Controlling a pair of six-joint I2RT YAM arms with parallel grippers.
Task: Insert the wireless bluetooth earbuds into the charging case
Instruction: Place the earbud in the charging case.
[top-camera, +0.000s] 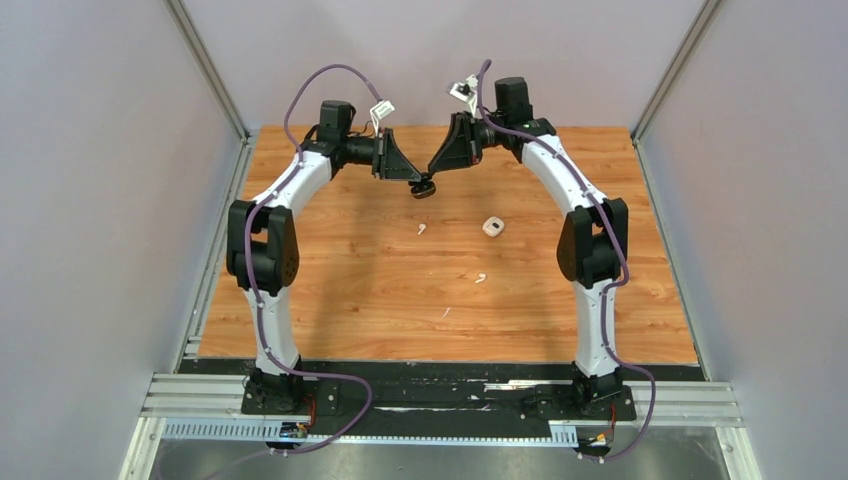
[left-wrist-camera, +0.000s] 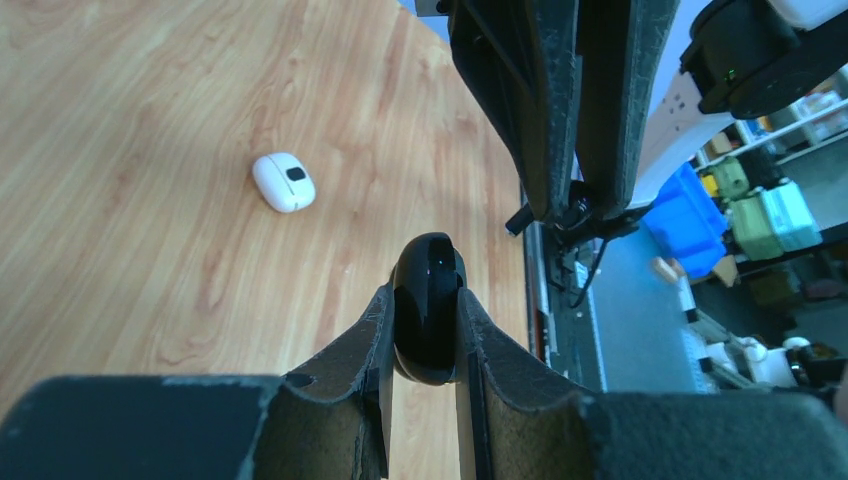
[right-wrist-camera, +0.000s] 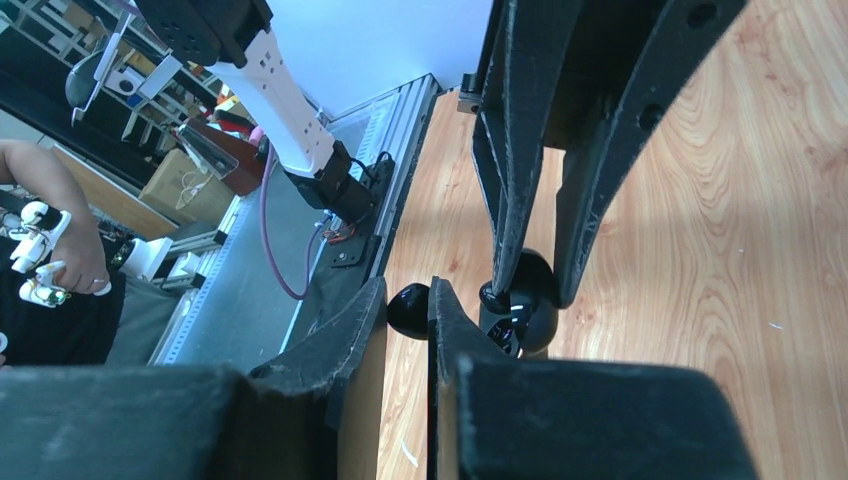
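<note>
Black earbud (right-wrist-camera: 408, 308) pinched in the right jaws, just beside the black charging case (left-wrist-camera: 430, 310).
Left jaws clamp that case; both are raised over the desk (top-camera: 330, 300), toward its far edge.

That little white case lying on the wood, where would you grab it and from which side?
Probably by its two long sides, coming straight down from above. The white case lies flat on the table as a smooth oval, narrower across than along, with bare wood all round it, so a pinch across the short width should seat well.
</note>
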